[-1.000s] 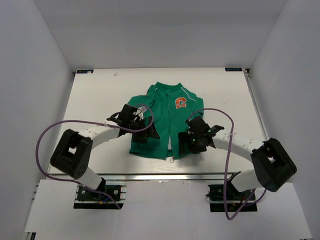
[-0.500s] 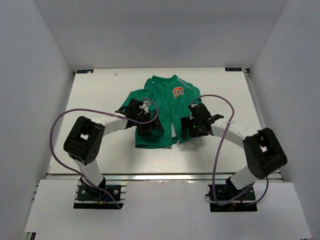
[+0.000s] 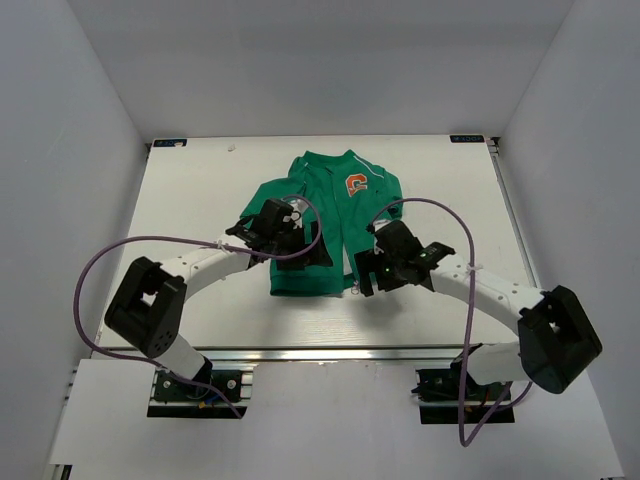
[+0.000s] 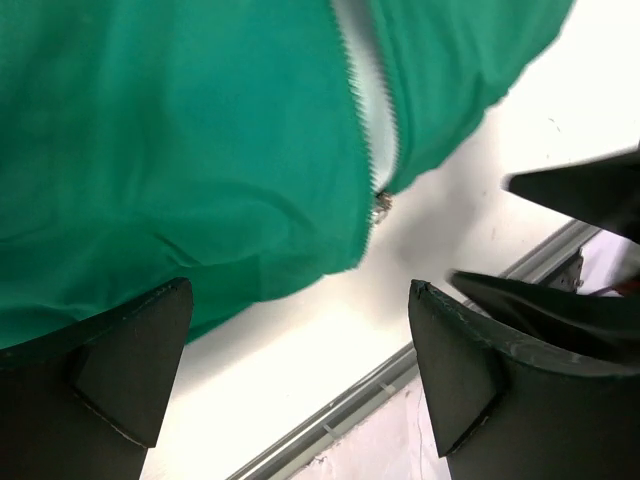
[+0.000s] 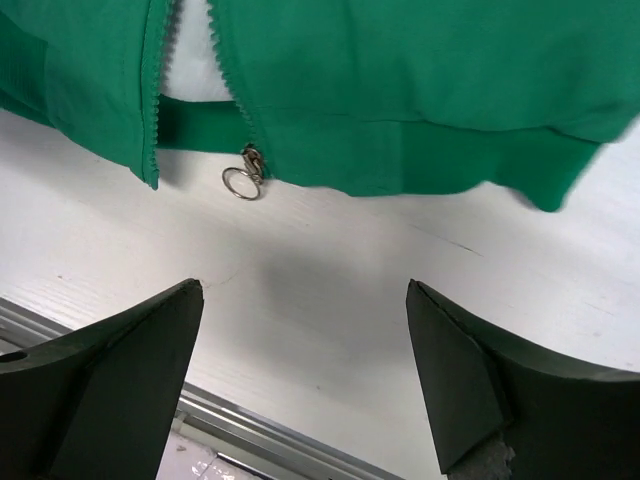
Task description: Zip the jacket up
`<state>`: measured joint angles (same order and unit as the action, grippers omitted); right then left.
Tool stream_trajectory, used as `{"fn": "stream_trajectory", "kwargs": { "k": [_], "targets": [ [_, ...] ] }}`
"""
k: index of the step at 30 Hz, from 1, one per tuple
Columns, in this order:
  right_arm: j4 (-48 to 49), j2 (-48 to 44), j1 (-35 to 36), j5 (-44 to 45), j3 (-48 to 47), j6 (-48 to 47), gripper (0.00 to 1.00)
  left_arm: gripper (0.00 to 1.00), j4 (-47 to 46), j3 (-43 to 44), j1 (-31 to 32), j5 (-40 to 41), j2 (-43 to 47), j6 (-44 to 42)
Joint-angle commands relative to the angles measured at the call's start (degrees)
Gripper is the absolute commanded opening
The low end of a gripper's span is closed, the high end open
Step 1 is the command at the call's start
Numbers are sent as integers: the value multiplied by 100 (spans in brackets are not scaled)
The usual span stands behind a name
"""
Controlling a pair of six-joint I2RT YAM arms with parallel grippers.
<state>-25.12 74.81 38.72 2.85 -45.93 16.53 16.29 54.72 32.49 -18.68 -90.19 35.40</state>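
Note:
The green jacket (image 3: 325, 215) lies flat mid-table, its orange "G" patch (image 3: 356, 184) toward the far side and the hem toward me. The zip is open up the front and shows white lining. Its ring pull (image 5: 240, 182) sits at the hem, and it also shows in the left wrist view (image 4: 379, 205). My left gripper (image 3: 300, 255) is open and empty over the jacket's lower left panel (image 4: 180, 150). My right gripper (image 3: 366, 272) is open and empty just past the hem (image 5: 400, 150), to the right of the pull.
The table's near edge with its metal rail (image 5: 270, 430) runs close below the hem. The right gripper's black fingers (image 4: 580, 190) reach into the left wrist view. White walls enclose the table on three sides. Purple cables (image 3: 440, 205) loop over both arms.
The jacket has shifted toward the far side of the table and lies flatter. Both arms followed it; the right gripper then drew back toward the hem by the zip pull.

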Motion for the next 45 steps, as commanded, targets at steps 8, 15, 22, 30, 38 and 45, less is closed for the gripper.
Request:
{"fn": "stream_trajectory", "kwargs": {
  "k": [8,15,22,30,38,45],
  "targets": [
    [948,1264,136,471,-504,306,73,98,-74,12,267,356,-217,143],
    [1317,1265,188,532,-382,649,72,98,-56,91,267,453,-648,117],
    [1466,1317,197,655,-329,825,73,98,-188,-31,267,373,-684,169],
    [1572,1493,206,699,-355,1115,50,98,-206,-119,267,400,-684,204],
    [1607,1168,206,533,-127,1106,2,98,-241,-146,267,391,-658,213],
    [1185,581,215,-100,136,975,0,98,-170,-137,267,619,-675,187]
  ]
}}
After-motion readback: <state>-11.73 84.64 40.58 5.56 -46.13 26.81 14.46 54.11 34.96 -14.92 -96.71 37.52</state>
